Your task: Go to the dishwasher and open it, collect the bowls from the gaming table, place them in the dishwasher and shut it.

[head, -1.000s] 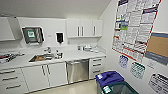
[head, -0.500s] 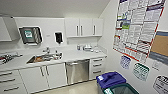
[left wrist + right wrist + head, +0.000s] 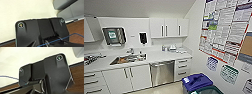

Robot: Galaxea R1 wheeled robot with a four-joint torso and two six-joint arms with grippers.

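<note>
While I face the kitchenette from across the room, the dishwasher point(image 3: 162, 72) sits straight ahead of me under the white counter point(image 3: 159, 57), its steel door closed and its long bar handle running across the top. To its left are white cabinet doors point(image 3: 131, 78) below the sink point(image 3: 127, 59), and to its right a stack of white drawers point(image 3: 182, 66) with dark handles. Above the counter hang white wall cupboards point(image 3: 169, 27), with a paper towel dispenser point(image 3: 114, 36) and a small dark soap dispenser point(image 3: 143, 38) on the wall beside them. A few small items stand at the back of the counter, too blurred to name. On my right, a big poster point(image 3: 224, 27) covers the wall, and a blue-lidded bin point(image 3: 196, 82) stands on the floor near a green one point(image 3: 207, 90). From my wrists I see pale wall and brown floor behind my own dark plates; whether my jaws are released or clenched, I cannot tell on either side.
</note>
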